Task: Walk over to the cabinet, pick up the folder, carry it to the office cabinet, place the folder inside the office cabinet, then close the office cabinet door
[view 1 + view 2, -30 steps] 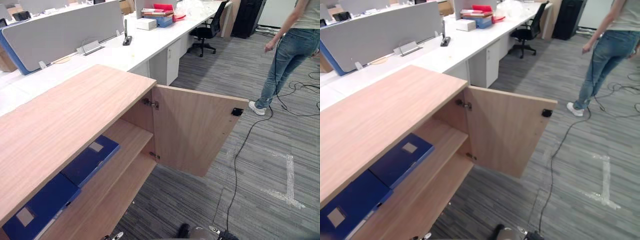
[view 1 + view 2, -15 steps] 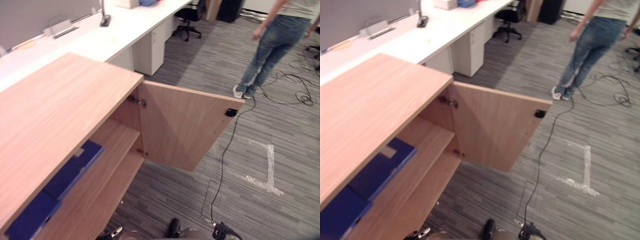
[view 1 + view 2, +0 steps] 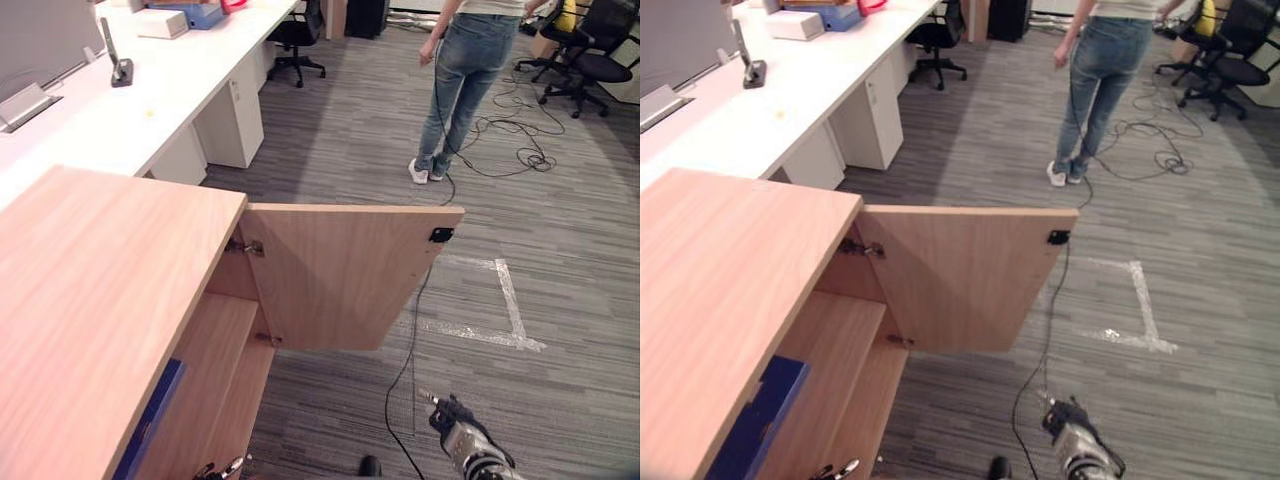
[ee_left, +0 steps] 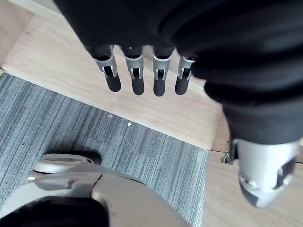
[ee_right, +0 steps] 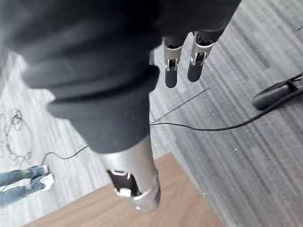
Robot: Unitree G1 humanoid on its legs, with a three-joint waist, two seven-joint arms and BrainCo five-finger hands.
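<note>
Left eye view had the cabinet (image 3: 90, 300) with its door (image 3: 340, 275) wide open, and the blue folder (image 3: 150, 425) lay on a shelf inside, neither hand on it. A person (image 3: 465, 70) stood off near the desk (image 3: 130, 110). Left wrist view: left hand (image 4: 142, 42) loose, fingers straight, empty, over the cabinet's wooden shelf. Right wrist view: right hand (image 5: 171, 61) same deal, relaxed and empty above the carpet.

The left hand (image 4: 156, 28) wears a black ribbed cover over its back and wrist. Below it sit silver fingers (image 4: 134, 71) with slotted metal segments and rounded dark tips, and the thumb (image 4: 265, 165) is a thicker silver-grey barrel. The right hand (image 5: 94, 66) matches: black cover, silver fingers (image 5: 171, 61), dark tips, and possibly a small pale mark on its thumb (image 5: 135, 184).
</note>
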